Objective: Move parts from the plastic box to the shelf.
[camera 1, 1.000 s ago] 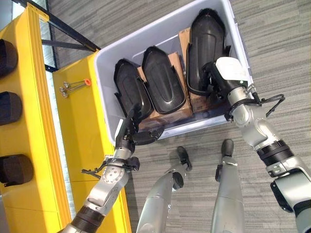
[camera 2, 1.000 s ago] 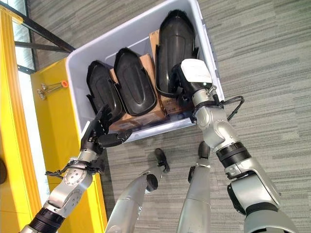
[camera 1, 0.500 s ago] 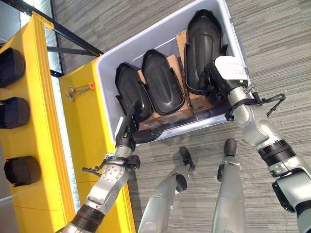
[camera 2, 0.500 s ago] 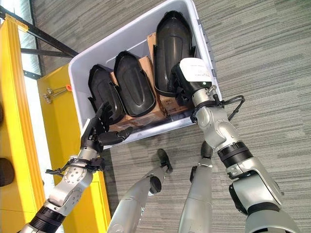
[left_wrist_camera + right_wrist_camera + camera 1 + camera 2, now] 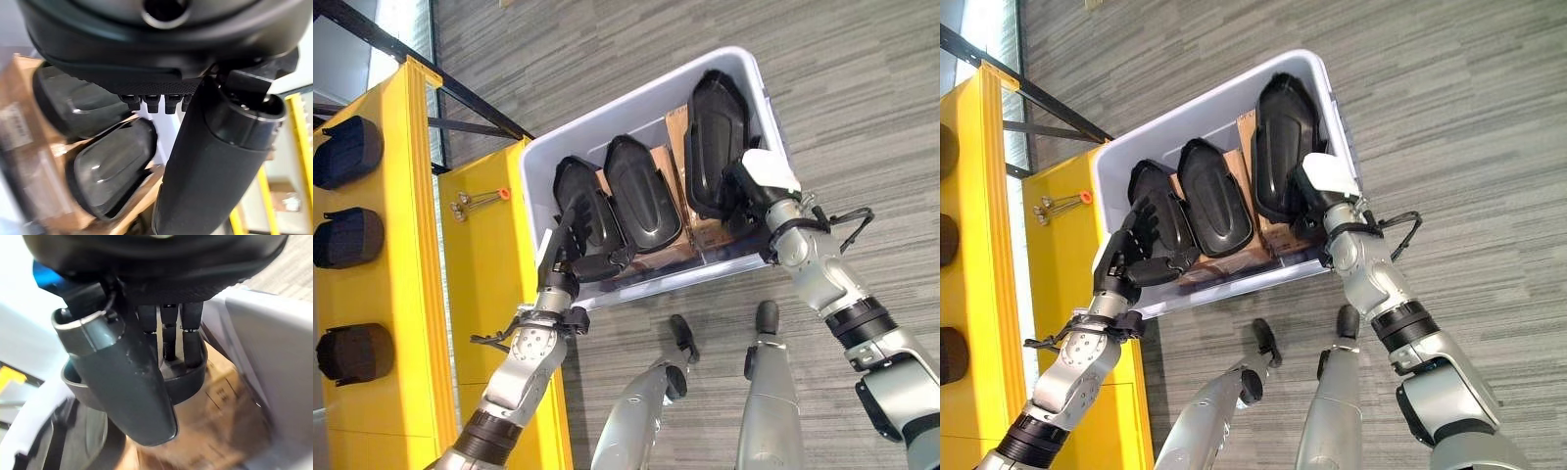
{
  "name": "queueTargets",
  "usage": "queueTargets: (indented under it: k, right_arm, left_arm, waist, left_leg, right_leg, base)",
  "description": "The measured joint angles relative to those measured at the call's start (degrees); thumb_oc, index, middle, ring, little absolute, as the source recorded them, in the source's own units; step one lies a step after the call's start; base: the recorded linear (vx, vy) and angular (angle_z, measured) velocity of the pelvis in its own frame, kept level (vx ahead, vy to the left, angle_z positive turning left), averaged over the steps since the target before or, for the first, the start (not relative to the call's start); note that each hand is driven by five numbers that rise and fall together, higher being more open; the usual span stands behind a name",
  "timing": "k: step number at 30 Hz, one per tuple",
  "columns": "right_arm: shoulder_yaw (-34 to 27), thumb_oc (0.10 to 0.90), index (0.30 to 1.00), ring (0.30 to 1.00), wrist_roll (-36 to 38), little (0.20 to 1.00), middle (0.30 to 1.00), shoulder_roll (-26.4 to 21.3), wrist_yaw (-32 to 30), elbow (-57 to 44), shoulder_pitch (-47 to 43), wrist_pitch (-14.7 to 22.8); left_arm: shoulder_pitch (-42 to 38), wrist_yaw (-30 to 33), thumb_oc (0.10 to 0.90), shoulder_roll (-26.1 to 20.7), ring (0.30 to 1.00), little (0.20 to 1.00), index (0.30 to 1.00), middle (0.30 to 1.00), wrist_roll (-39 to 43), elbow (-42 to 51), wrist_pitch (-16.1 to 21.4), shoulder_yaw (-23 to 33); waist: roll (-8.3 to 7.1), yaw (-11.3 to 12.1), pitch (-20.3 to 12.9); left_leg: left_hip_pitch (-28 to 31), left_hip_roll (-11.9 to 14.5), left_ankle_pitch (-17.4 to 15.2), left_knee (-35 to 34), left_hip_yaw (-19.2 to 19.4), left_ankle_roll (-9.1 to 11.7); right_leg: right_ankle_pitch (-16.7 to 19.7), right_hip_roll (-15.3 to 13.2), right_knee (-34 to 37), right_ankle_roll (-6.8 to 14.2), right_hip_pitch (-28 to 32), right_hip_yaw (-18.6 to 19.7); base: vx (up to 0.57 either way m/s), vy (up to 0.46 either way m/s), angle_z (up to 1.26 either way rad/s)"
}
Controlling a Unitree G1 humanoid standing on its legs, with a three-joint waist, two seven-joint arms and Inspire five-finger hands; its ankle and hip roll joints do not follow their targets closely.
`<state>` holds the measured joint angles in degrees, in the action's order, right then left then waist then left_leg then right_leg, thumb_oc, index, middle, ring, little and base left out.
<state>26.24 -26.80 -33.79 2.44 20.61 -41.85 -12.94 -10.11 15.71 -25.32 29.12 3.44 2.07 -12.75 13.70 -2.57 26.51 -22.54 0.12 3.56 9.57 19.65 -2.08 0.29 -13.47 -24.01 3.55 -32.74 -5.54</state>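
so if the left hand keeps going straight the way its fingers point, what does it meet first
Most likely the leftmost black part in the plastic box. The left hand has straight fingers that point over the box's near wall at that part. Depth is unclear, so contact cannot be judged.

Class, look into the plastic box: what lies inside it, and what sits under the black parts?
Inside the plastic box stand three black parts side by side. Under them lies brown cardboard; how far it runs below is covered. The left hand and right hand reach in.
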Motion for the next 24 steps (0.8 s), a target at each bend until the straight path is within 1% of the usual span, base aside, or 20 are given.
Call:
queueTargets:
  k: [2,4,5,6,8,10,12,14,15,16,17,19,20,21,22,24]
  right_arm:
    - [0.07,0.4,0.3,0.3,0.06,0.3,0.3,0.6,1.32,-0.1,1.44,-0.82]
    - [0.71,0.4,0.3,0.3,0.63,0.3,0.3,1.29,3.67,0.23,3.77,-2.15]
    - [1.31,0.4,0.3,0.3,1.19,0.3,0.3,1.51,4.5,0.4,4.8,-2.26]
    - [1.45,0.4,0.3,0.3,1.17,0.3,0.3,1.66,4.63,0.4,4.86,-2.32]
    - [2.47,0.4,0.3,0.3,1.2,0.3,0.3,1.72,4.92,0.33,6.53,-2.32]
    - [2.47,0.4,0.3,0.3,1.17,0.3,0.3,2.1,4.45,-0.76,8.85,-2.28]
    - [2.53,0.4,0.3,0.3,1.06,0.3,0.3,2.86,3.86,-2.01,10.74,-2.49]
    - [3.48,0.4,0.3,0.3,0.96,0.3,0.3,4.0,3.87,-2.1,12.24,-3.79]
    - [4.33,0.4,0.3,0.3,0.97,0.3,0.3,4.35,3.51,-2.14,13.28,-3.82]
    - [4.51,0.4,0.3,0.3,0.97,0.3,0.3,4.37,3.51,-2.16,13.86,-3.84]
    - [4.8,0.4,0.3,0.3,0.98,0.3,0.3,4.68,3.51,-2.34,14.85,-3.75]
    - [6.17,0.4,0.3,0.3,0.97,0.3,0.3,4.72,3.5,-2.68,15.15,-3.74]
    - [6.32,0.4,0.3,0.3,0.99,0.3,0.3,4.5,3.52,-4.34,15.83,-3.72]
    - [6.32,0.4,0.3,0.3,0.99,0.3,0.3,4.5,3.52,-4.34,15.83,-3.72]
    - [6.18,0.4,0.3,0.3,1.0,0.3,0.3,4.01,3.51,-6.83,16.46,-3.72]
    - [5.74,0.4,0.3,0.3,1.11,0.3,0.3,3.73,3.52,-8.33,16.61,-3.83]
  left_arm:
    - [-0.23,-0.19,0.9,0.27,1.0,1.0,1.0,1.0,0.01,-0.31,-1.19,0.76]
    - [-0.64,-0.27,0.9,1.3,1.0,1.0,1.0,1.0,0.02,-1.18,-1.96,1.35]
    - [-0.52,-0.29,0.9,1.55,1.0,1.0,1.0,1.0,0.02,-1.09,-1.93,2.09]
    - [-0.34,-0.35,0.9,1.6,1.0,1.0,1.0,1.0,0.01,-1.2,-2.03,2.31]
    - [0.0,-0.7,0.9,1.92,1.0,1.0,1.0,1.0,-0.02,-2.26,-2.08,2.38]
    - [0.82,-1.13,0.9,1.9,1.0,1.0,1.0,1.0,-0.05,-2.31,-2.02,2.82]
    - [2.03,-1.11,0.9,1.89,1.0,1.0,1.0,1.0,-0.07,-2.35,-2.03,3.65]
    - [2.4,-0.94,0.9,2.06,1.0,1.0,1.0,1.0,-0.12,-3.18,-2.04,3.95]
    - [2.17,-1.01,0.9,2.03,1.0,1.0,1.0,1.0,-0.18,-3.24,-2.02,4.2]
    - [2.03,-1.15,0.9,2.08,1.0,1.0,1.0,1.0,-0.18,-3.24,-2.03,4.21]
    - [2.1,-1.47,0.9,2.06,1.0,1.0,1.0,1.0,-0.24,-3.05,-2.04,4.77]
    - [2.55,-1.95,0.9,2.03,1.0,1.0,1.0,1.0,-0.26,-3.04,-2.09,6.36]
    - [2.53,-2.57,0.9,2.01,1.0,1.0,1.0,1.0,-0.27,-3.02,-2.13,7.89]
    - [2.53,-2.57,0.9,2.01,1.0,1.0,1.0,1.0,-0.27,-3.02,-2.13,7.89]
    - [2.46,-2.61,0.9,1.83,1.0,1.0,1.0,1.0,-0.29,-2.94,-2.17,8.91]
    - [2.16,-2.73,0.9,1.94,1.0,1.0,1.0,1.0,-0.39,-2.88,-2.96,9.12]
  waist:
    - [-0.66,-0.56,0.49]
    - [-1.49,-0.54,0.99]
    - [-1.98,-0.43,0.99]
    - [-2.08,-0.37,1.05]
    - [-2.83,-0.39,1.54]
    - [-3.62,-0.32,1.76]
    - [-3.99,-0.33,1.9]
    - [-4.33,-0.33,1.9]
    - [-4.94,-0.37,1.81]
    - [-5.08,-0.38,1.82]
    - [-6.29,-0.28,1.61]
    - [-8.24,0.07,0.86]
    - [-9.98,0.12,-0.04]
    - [-9.98,0.12,-0.04]
    - [-11.44,0.34,-1.19]
    - [-11.98,0.4,-1.54]
  left_leg:
    - [2.02,0.16,-0.15,-0.01,-0.65,0.14]
    - [5.05,0.89,-0.16,-0.22,-1.32,0.12]
    - [5.81,1.4,-0.3,-0.9,-1.51,0.76]
    - [6.05,1.69,-0.11,-1.11,-1.85,0.97]
    - [8.69,2.07,0.68,-2.87,-2.54,1.35]
    - [10.48,2.29,1.12,-4.36,-3.02,1.76]
    - [11.82,2.58,1.41,-5.77,-3.02,1.94]
    - [13.67,2.88,1.85,-7.3,-3.13,2.23]
    - [14.95,3.22,2.11,-8.27,-3.44,2.48]
    - [15.7,3.4,2.18,-8.78,-3.73,2.55]
    - [17.34,4.03,2.44,-9.33,-4.32,3.02]
    - [18.89,4.67,2.52,-9.9,-4.36,3.21]
    - [19.56,5.2,2.48,-9.99,-4.77,3.43]
    - [19.56,5.2,2.48,-9.99,-4.77,3.43]
    - [19.71,5.55,2.5,-10.0,-4.76,3.49]
    - [20.74,5.64,2.42,-10.27,-5.03,3.52]
  right_leg:
    - [-0.26,-0.02,0.2,-0.01,2.67,-0.96]
    - [-0.15,0.65,1.73,-0.28,6.75,-2.25]
    - [0.1,1.09,2.99,-0.7,7.92,-3.05]
    - [0.42,1.45,3.79,-0.59,8.71,-3.33]
    - [1.09,2.29,6.0,-0.97,11.84,-4.08]
    - [0.71,2.65,7.19,-0.7,13.69,-4.47]
    - [0.94,3.0,8.67,-0.97,15.08,-4.67]
    - [1.58,3.69,10.15,-0.95,17.29,-5.03]
    - [1.59,4.18,11.1,-0.89,18.78,-5.57]
    - [1.87,4.53,12.25,-0.94,19.9,-5.98]
    - [2.37,5.36,14.01,-1.54,22.51,-6.68]
    - [2.57,6.32,15.79,-1.81,24.65,-6.99]
    - [2.6,6.85,16.81,-1.88,25.99,-7.64]
    - [2.6,6.85,16.81,-1.88,25.99,-7.64]
    - [2.64,7.31,17.69,-1.94,26.55,-7.76]
    - [2.67,7.56,18.59,-1.98,28.08,-8.19]
  base:
    - [0.0,-0.08,0.11]
    - [-0.03,-0.105,0.1]
    - [0.04,-0.125,0.08]
    - [0.02,-0.101,0.04]
    - [0.01,-0.044,0.09]
    - [0.04,-0.037,0.1]
    - [0.06,-0.049,-0.02]
    - [0.09,-0.08,-0.01]
    - [0.14,-0.143,0.06]
    - [0.16,-0.178,0.13]
    - [0.16,-0.165,0.1]
    - [0.12,-0.106,0.05]
    - [0.11,-0.078,0.04]
    - [0.11,-0.078,0.05]
    - [0.12,-0.067,0.02]
    - [0.12,-0.065,0.07]
